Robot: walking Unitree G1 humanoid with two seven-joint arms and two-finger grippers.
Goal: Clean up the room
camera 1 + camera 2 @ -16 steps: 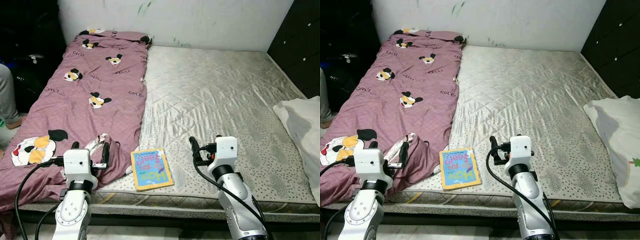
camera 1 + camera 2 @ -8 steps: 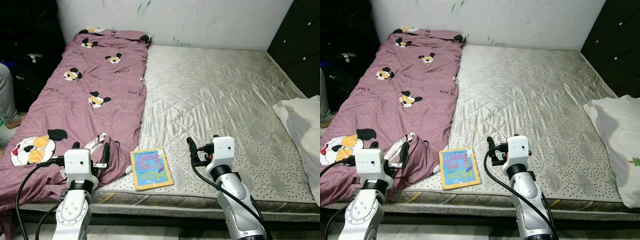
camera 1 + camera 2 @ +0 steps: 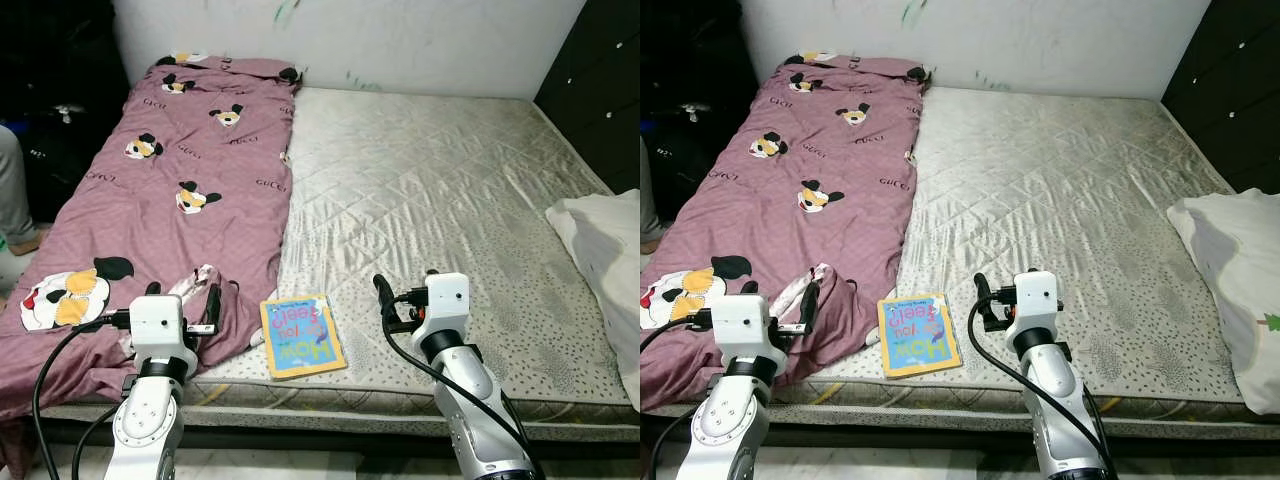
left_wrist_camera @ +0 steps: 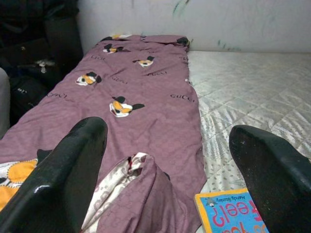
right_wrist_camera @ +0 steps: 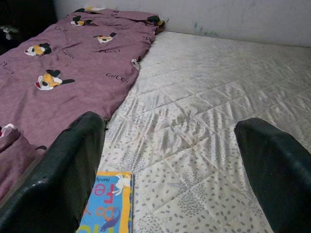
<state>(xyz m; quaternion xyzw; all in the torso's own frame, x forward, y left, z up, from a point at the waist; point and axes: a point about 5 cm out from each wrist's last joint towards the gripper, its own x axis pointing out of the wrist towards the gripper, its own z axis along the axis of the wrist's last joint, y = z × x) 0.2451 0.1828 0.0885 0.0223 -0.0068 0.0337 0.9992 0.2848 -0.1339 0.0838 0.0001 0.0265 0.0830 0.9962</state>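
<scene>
A blue and yellow children's book (image 3: 302, 336) lies flat on the bare quilted mattress (image 3: 430, 190) near its front edge. To its left a purple blanket (image 3: 180, 180) with cartoon mouse prints covers the mattress's left strip, bunched at its near corner (image 4: 141, 194). My left gripper (image 3: 181, 297) hovers open over that bunched corner, with nothing between its fingers (image 4: 77, 160). Just right of the book, my right gripper (image 3: 408, 288) is open and empty above the mattress; the book's corner (image 5: 109, 204) lies close to one of its fingers (image 5: 73, 165).
A white pillow (image 3: 605, 250) lies at the mattress's right edge. A dark headboard (image 3: 600, 90) stands at the far right and a white wall (image 3: 400, 40) behind the bed. A person's grey-clad leg (image 3: 12, 190) is at the left edge, beside dark bags (image 3: 60, 110).
My right gripper has edged slightly left toward the book. The left arm holds still; the head camera has shifted a little.
</scene>
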